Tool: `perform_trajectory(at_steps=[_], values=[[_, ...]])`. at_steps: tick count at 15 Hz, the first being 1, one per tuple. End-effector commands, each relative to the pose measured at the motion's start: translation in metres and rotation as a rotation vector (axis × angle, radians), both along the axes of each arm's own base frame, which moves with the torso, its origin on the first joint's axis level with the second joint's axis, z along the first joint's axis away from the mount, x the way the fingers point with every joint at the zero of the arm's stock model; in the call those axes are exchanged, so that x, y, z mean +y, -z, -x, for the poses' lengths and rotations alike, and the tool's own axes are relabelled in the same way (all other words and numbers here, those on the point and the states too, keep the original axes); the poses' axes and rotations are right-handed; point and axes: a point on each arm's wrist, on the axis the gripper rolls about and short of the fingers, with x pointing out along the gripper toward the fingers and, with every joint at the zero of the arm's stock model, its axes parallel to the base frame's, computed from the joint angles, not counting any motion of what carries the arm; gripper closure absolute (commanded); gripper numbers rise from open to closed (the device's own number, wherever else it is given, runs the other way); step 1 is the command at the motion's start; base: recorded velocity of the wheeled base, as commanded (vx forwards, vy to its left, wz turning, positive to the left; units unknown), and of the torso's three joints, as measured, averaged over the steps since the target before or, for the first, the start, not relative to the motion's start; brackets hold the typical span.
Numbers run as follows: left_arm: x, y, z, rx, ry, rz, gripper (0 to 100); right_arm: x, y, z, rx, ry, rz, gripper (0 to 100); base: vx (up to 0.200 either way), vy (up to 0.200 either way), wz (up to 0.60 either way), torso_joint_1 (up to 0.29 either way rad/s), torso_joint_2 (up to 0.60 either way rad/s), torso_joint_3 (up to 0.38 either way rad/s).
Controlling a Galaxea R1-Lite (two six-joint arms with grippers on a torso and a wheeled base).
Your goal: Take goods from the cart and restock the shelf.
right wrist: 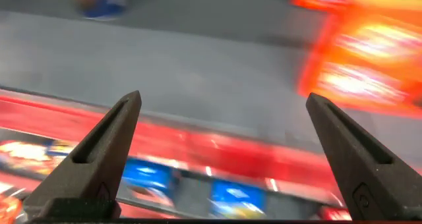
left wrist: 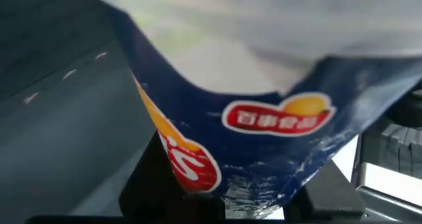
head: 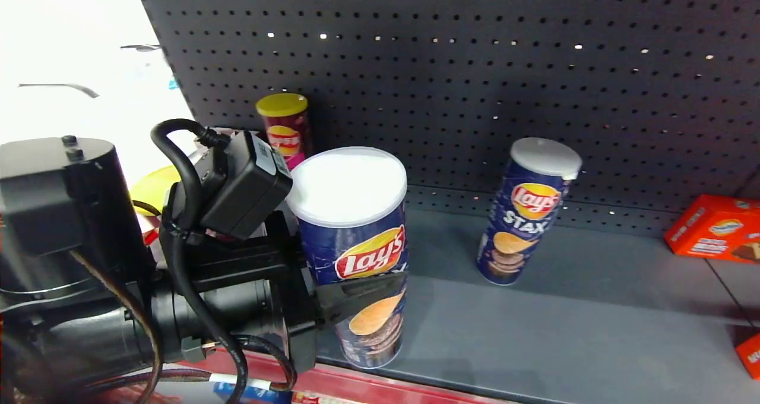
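Head view: the left gripper (head: 356,300) is clamped on a blue chip can (head: 350,226), upright at the front edge of the grey shelf (head: 564,327) — whether its base touches the shelf I cannot tell. A second blue can (head: 525,214) stands farther back near the pegboard (head: 475,65), well apart from a maroon can (head: 285,125) with a yellow lid. Orange boxes (head: 712,229) lie at the right. The right gripper (right wrist: 224,151) hangs over the shelf's front edge — fingers spread wide, nothing between them
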Motion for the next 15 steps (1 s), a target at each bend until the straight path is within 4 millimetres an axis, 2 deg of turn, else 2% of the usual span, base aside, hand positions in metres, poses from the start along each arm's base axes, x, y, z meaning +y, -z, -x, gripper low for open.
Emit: perform_trajectory(at_steps=[1, 9, 15], values=[[-0.0001, -0.0001, 0.0001, -0.001, 0.001, 0.001, 100, 0.0000, -0.0001, 0.0000, -0.001, -0.001, 0.000, 0, 0.000, 0.000, 0.00, 0.000, 0.00, 0.000], [0.0033, 0.0006, 0.0013, -0.001, -0.006, 0.001, 100, 0.0001, -0.0001, 0.0000, -0.001, -0.002, 0.000, 0, 0.000, 0.000, 0.00, 0.000, 0.00, 0.000], [0.0069, 0.0090, 0.0042, 0.010, 0.042, 0.005, 100, 0.0001, 0.0002, -0.0001, 0.004, -0.005, 0.002, 0, 0.000, 0.000, 0.00, 0.000, 0.00, 0.000]])
